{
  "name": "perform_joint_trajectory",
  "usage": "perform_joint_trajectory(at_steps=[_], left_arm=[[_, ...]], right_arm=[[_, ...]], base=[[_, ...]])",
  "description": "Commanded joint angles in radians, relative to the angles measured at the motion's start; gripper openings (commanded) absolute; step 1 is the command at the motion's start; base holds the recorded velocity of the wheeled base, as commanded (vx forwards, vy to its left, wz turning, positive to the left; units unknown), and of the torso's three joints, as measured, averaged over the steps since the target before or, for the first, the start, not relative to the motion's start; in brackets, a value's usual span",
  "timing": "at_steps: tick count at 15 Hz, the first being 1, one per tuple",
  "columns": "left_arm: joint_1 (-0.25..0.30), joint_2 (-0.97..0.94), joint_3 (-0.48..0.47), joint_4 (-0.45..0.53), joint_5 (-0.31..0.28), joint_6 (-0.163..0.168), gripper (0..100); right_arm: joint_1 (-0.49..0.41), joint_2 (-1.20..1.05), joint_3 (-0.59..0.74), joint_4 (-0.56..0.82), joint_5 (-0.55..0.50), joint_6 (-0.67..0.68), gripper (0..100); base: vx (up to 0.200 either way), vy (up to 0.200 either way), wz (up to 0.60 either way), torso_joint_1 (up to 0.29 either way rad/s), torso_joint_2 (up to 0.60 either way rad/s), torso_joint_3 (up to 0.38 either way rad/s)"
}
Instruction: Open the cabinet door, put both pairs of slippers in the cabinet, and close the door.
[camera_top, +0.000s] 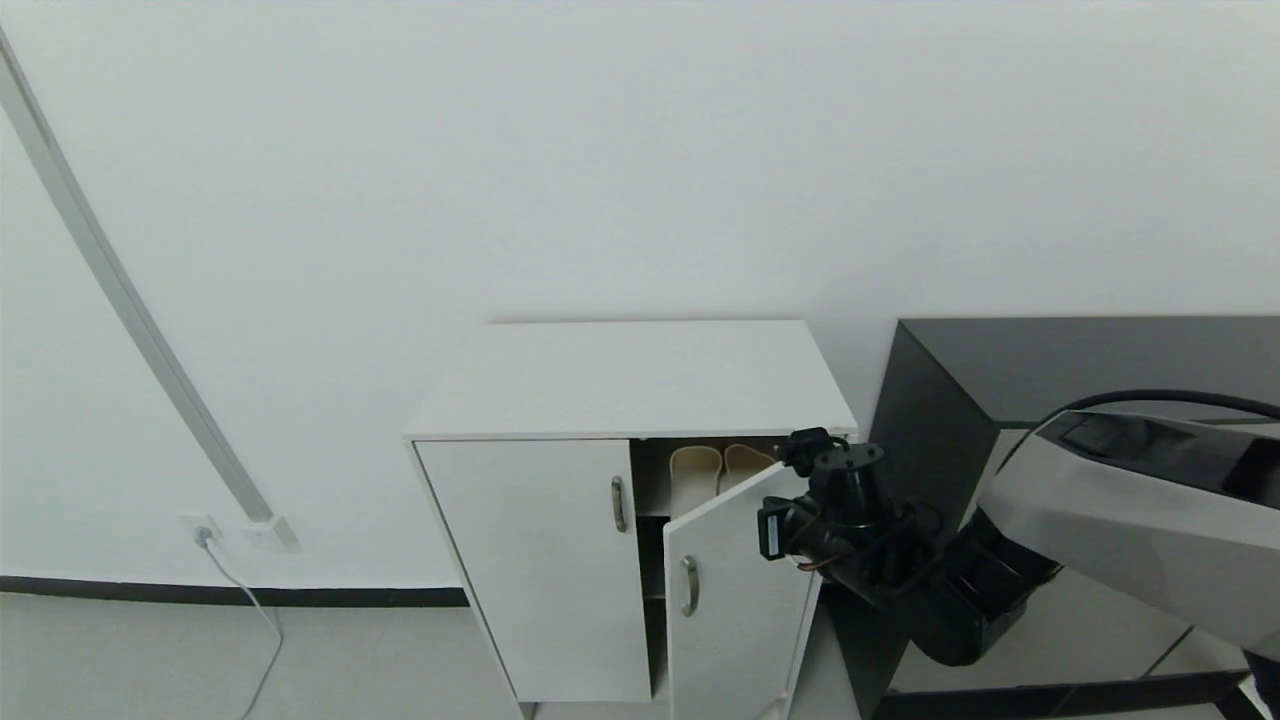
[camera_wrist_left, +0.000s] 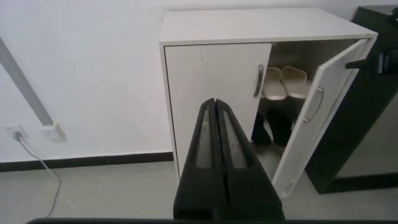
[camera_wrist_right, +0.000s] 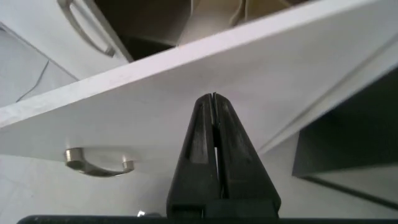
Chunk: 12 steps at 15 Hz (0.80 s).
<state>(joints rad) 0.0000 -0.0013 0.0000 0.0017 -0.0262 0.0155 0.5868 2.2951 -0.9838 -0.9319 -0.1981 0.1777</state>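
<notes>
Wall socket (camera_top: 205, 530): low on the white wall at far left, with a grey cable (camera_top: 255, 620) hanging from it to the floor.

Left gripper (camera_wrist_left: 215, 102): fingers pressed together, holding nothing; well apart from the cabinet, facing its left door.

Cabinet (camera_top: 630, 380): white, two doors, standing against the wall.

Left door (camera_top: 530, 560): closed, with a metal handle (camera_top: 618, 503) at its inner edge.

Beige slippers (camera_top: 697, 470): one pair, side by side on the upper shelf behind the gap between the doors.

Dark slippers (camera_wrist_left: 280, 127): one pair on the shelf below; detail too dim to tell.

Right door (camera_top: 735, 590): partly open, swung outward, with a metal handle (camera_top: 689, 585).

Right gripper (camera_wrist_right: 214, 98): fingers shut with nothing between them, tips at the outer face of the right door near its top corner; I cannot tell whether they touch it.

Black cupboard (camera_top: 930, 420): just beside the cabinet, on the right.
</notes>
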Motion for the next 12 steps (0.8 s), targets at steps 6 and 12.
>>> perform_joint_trajectory(at_steps=[6,12], left_arm=[[0.0,0.001,0.0,0.0,0.0,0.0,0],[0.0,0.001,0.0,0.0,0.0,0.0,0]], right_arm=[[-0.03,0.11,-0.2,0.059,0.0,-0.006,0],[-0.045,0.133,-0.276,0.107,0.0,-0.004,0]], base=[[0.0,0.0,0.0,0.0,0.0,0.0],[0.0,0.0,0.0,0.0,0.0,0.0]])
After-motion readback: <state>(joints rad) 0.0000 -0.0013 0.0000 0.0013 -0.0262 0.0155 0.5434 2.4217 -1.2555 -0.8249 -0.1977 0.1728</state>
